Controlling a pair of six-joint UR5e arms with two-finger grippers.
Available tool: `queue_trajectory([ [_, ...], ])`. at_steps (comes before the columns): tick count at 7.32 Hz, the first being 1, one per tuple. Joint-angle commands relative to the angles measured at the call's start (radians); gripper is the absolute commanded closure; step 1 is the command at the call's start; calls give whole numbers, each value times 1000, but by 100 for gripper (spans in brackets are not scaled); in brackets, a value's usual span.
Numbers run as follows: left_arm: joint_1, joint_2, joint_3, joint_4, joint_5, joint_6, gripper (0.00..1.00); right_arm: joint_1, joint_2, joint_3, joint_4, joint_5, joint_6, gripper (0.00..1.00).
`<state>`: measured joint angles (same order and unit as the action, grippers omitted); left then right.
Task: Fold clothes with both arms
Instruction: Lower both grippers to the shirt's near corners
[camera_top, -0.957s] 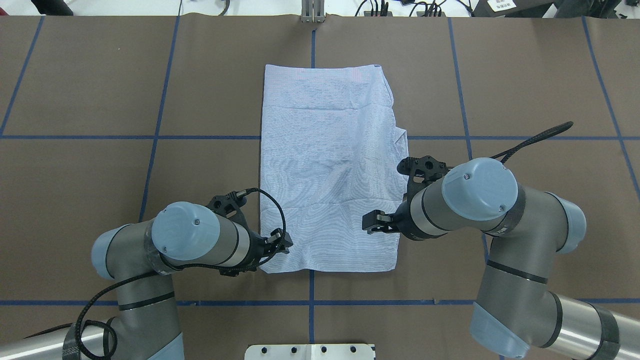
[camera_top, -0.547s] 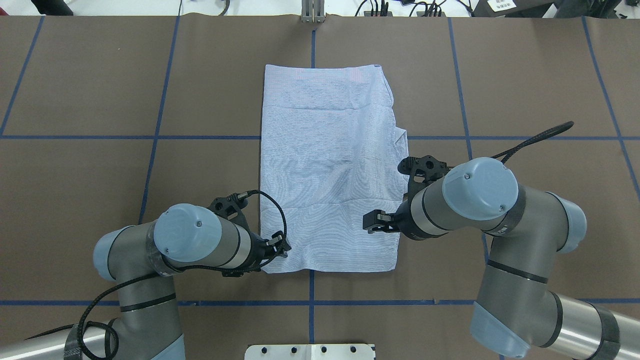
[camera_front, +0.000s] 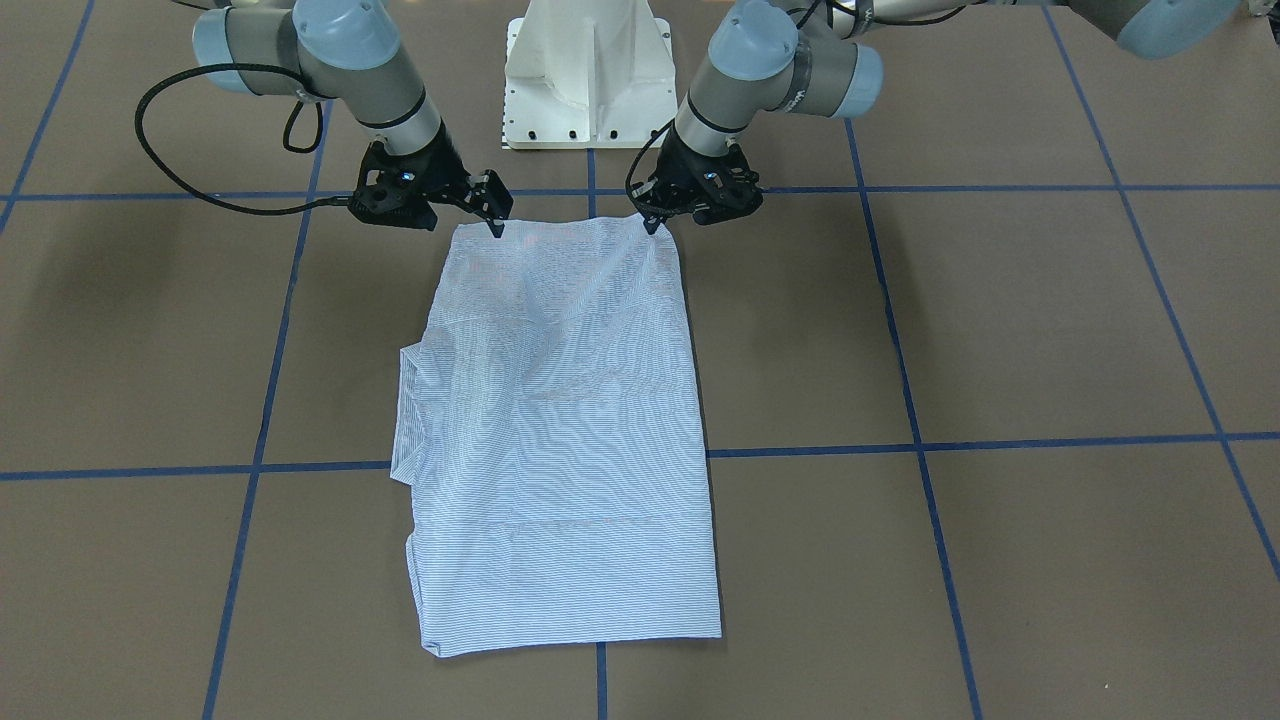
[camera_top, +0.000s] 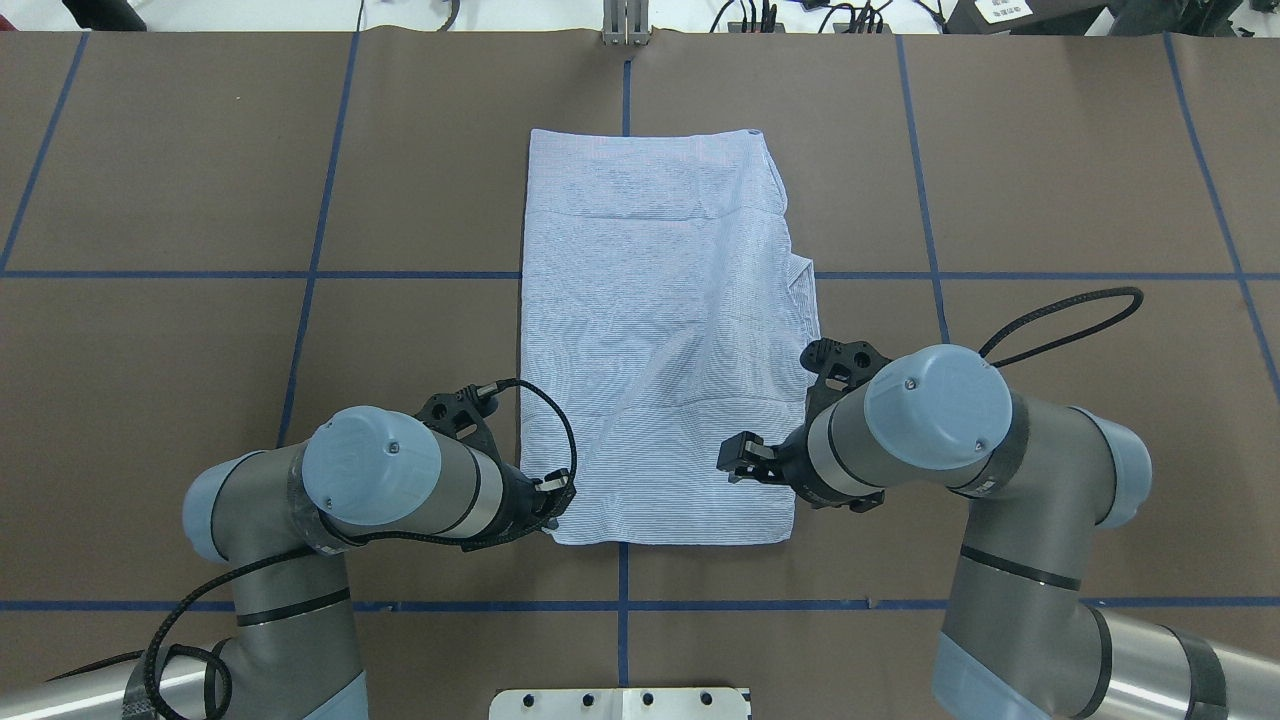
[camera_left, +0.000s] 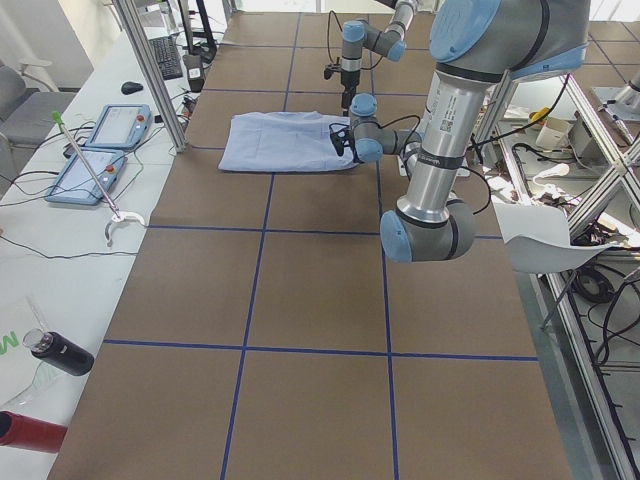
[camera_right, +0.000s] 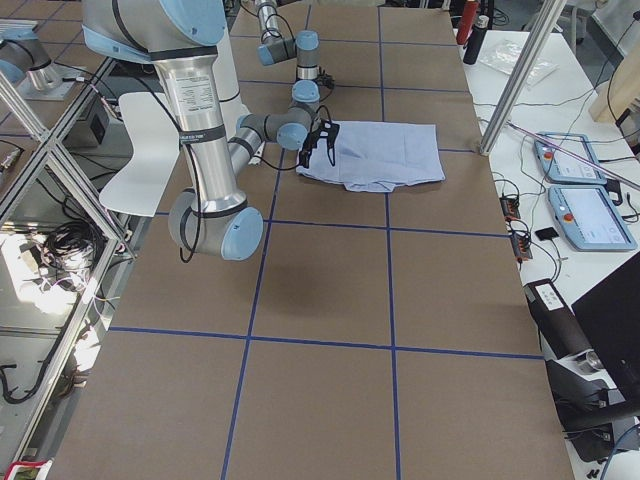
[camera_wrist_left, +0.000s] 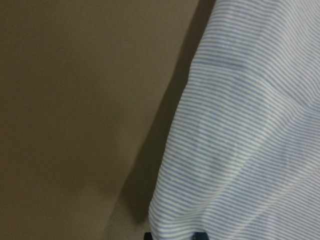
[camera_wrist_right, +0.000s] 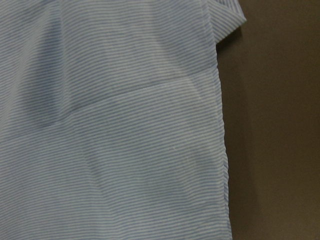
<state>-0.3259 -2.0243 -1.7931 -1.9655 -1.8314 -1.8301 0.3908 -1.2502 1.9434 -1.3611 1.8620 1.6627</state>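
Well, our shirt (camera_top: 660, 330) lies flat on the desk (camera_top: 200, 200), mid-frame. We think it is soft, light and floppy, best pinched at its two bottom corners. We see no boxes. Our left end effector (camera_top: 556, 497) pinches the bottom-left corner. The right end effector (camera_top: 738, 460) is open.

Striped shirt (camera_top: 660, 330) — flat, folded narrow

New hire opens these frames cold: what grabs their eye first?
The light-blue striped shirt, folded into a long rectangle, lies flat in the middle of the brown table with its blue tape grid. Both arms crowd its robot-side edge: the left tool at one corner, the right tool over the cloth near the other.
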Motion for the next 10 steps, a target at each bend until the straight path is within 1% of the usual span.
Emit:
queue_trajectory([
  [1,-4,1,-14,3,-2,0,100,-76,9,-27,8,-117,200,0],
  [2,-4,1,-14,3,0,0,100,-81,26,-47,2,-133,265,0],
  [10,-9,-1,-20,3,0,0,100,-96,17,-64,-6,-133,270,1],
])
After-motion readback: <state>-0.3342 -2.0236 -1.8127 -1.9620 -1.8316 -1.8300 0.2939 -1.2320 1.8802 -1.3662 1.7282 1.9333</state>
